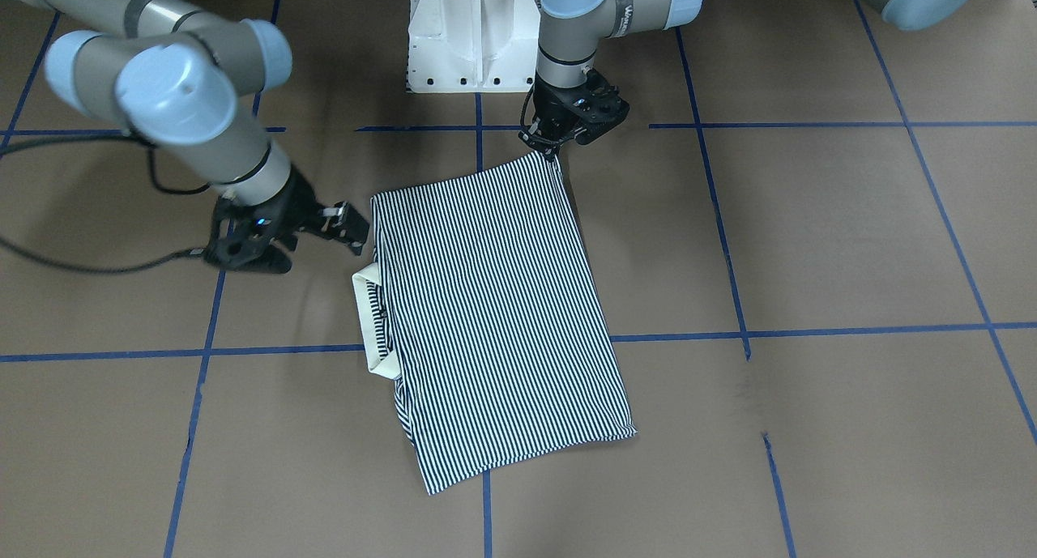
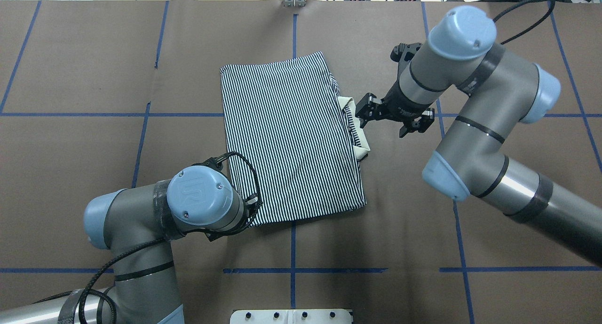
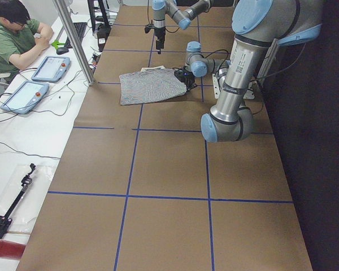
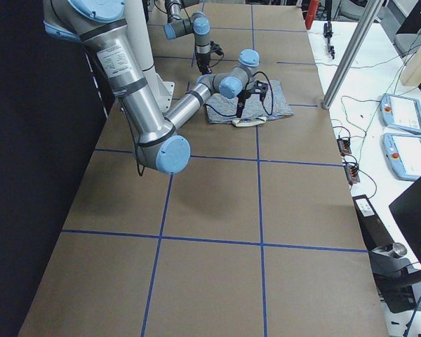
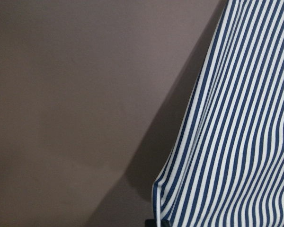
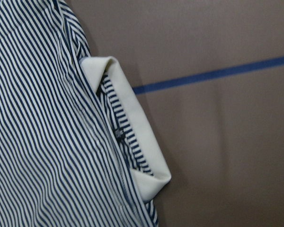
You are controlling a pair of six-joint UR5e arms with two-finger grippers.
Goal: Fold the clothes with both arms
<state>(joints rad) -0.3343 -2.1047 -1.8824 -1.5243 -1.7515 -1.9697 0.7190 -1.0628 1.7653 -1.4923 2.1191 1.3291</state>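
Roughly rectangular striped shirt [image 1: 502, 315], cream collar [image 1: 369, 323] alongside.

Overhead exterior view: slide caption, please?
Folded polo shirt, left arm over its corner, right gripper open beside the collar.

Free room about the right claw [image 2: 366, 116], jaws apart: bare table [image 2: 404, 197] behind and to both sides. Just ahead, the shirt [image 2: 287, 136] with its collar [image 2: 361, 147] lies well below, blocking nothing. About the left claw [image 1: 556, 151], closed on the shirt's corner: bare table outward, white base [image 1: 474, 40] near behind.
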